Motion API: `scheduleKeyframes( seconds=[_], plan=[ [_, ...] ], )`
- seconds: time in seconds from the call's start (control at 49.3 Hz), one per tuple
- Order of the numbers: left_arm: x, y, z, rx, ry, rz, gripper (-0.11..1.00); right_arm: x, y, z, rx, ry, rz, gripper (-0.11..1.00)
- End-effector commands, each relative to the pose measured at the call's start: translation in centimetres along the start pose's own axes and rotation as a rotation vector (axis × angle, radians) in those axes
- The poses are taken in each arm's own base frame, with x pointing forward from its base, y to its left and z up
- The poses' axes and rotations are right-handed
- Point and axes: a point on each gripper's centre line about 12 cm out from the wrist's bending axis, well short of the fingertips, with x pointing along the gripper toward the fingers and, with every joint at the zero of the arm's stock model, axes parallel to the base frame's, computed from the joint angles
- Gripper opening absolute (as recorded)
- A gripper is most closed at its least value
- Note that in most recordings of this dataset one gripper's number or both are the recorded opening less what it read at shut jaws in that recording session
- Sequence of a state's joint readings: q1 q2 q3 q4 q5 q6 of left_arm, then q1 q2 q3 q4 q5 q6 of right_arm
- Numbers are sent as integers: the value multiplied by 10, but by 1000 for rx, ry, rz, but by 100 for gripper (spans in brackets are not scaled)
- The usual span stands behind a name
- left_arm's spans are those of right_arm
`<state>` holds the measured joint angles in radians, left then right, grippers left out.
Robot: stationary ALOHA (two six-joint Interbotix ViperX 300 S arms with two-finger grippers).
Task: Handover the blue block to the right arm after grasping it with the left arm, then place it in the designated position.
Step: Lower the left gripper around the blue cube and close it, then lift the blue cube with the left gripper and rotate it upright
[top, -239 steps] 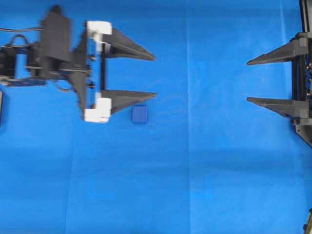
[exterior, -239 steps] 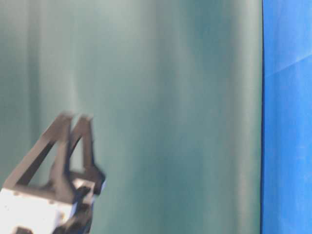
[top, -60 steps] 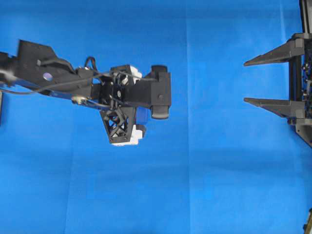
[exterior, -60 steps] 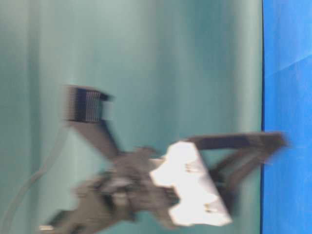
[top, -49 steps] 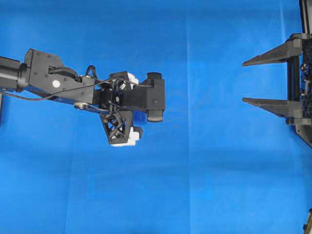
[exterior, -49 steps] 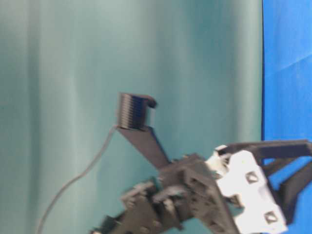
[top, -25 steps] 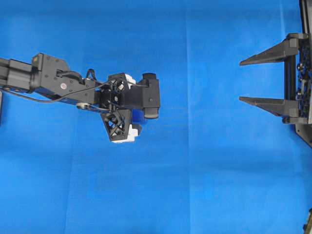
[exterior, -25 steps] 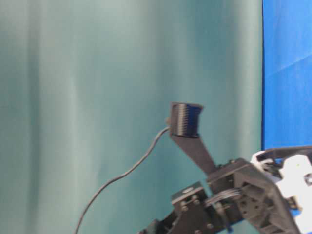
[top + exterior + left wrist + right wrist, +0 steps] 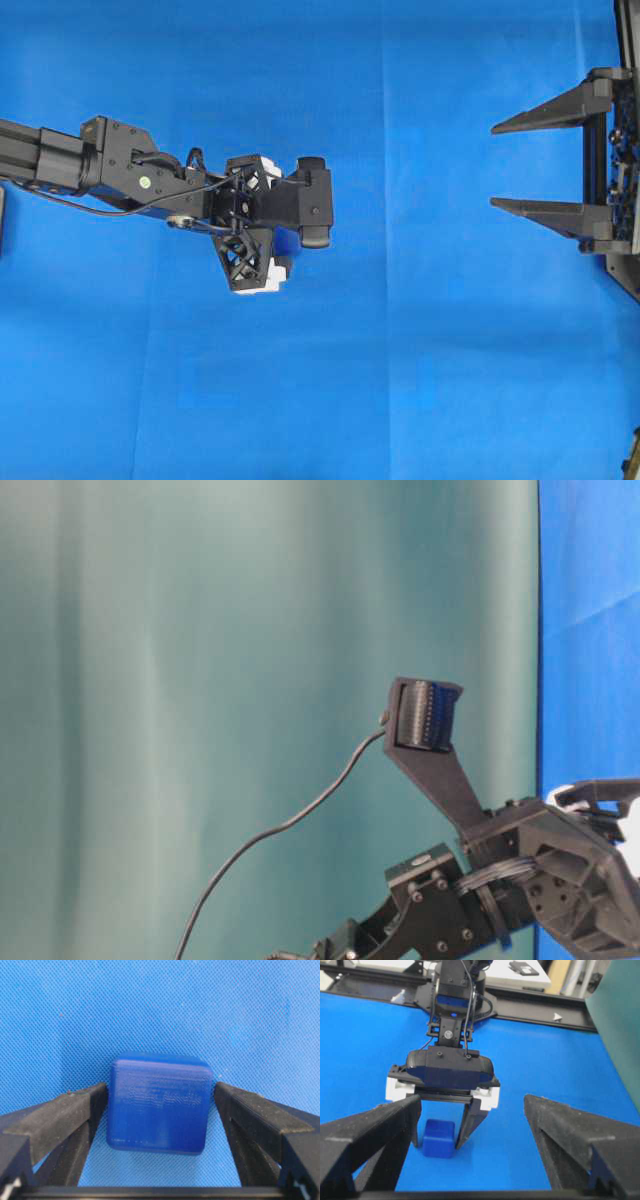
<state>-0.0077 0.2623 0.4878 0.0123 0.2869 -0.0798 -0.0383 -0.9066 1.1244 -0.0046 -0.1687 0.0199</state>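
Seen from overhead, the left arm is a black, angular linkage with looped cables, reaching over the flat blue cloth of the worktop; its end effector points downward with a white end block showing beneath the lattice-braced body, and the blue block is partly visible beside it. The right end effector, at the cloth's far edge, well apart from the left arm, holds its two long pointed black fingers spread wide. The table-level view shows the left arm's black linkage and wrist, its ribbed black camera mount and a thin trailing cable against a smooth teal backdrop, with blue cloth at the right edge. In the left wrist view the blue block, a matte dark-blue cube with rounded edges and faint print lines, sits on the woven cloth between the rubbery black fingers, which stand just beside its two faces; whether they press it I cannot tell. The right wrist view shows the block resting on the cloth between the lowered left fingertips.
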Motion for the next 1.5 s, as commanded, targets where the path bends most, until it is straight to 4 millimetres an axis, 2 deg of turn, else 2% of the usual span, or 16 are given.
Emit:
scheduleKeyframes(
  seconds=[0.0,0.162,0.223,0.284,0.385,0.406,0.568,0.669,1.136,1.4,1.481],
  plan=[
    [-7,-1,10,0,-35,-2,93,2,0,8,1,-25,0,97],
    [-7,-5,12,10,-35,-8,92,2,0,7,3,-23,0,97],
    [-7,-9,12,26,-30,-12,88,2,0,8,1,-25,0,97],
    [-8,-13,13,38,-22,-16,76,2,0,7,1,-23,0,97],
    [-10,-18,15,48,-11,-20,48,2,0,7,2,-22,-2,97],
    [-11,-18,16,48,-11,-20,48,2,0,8,3,-23,0,97],
    [-17,-18,20,46,9,-18,49,2,0,8,2,-23,-2,97],
    [-27,-18,26,46,9,-17,49,2,0,8,2,-23,-2,97],
    [-117,-21,73,42,-89,-23,49,2,0,8,1,-23,0,96],
    [-157,-18,85,40,-87,-16,49,2,0,10,2,-25,-2,96],
    [-175,-17,91,42,-124,-13,49,2,0,10,2,-26,-2,96]
  ],
)
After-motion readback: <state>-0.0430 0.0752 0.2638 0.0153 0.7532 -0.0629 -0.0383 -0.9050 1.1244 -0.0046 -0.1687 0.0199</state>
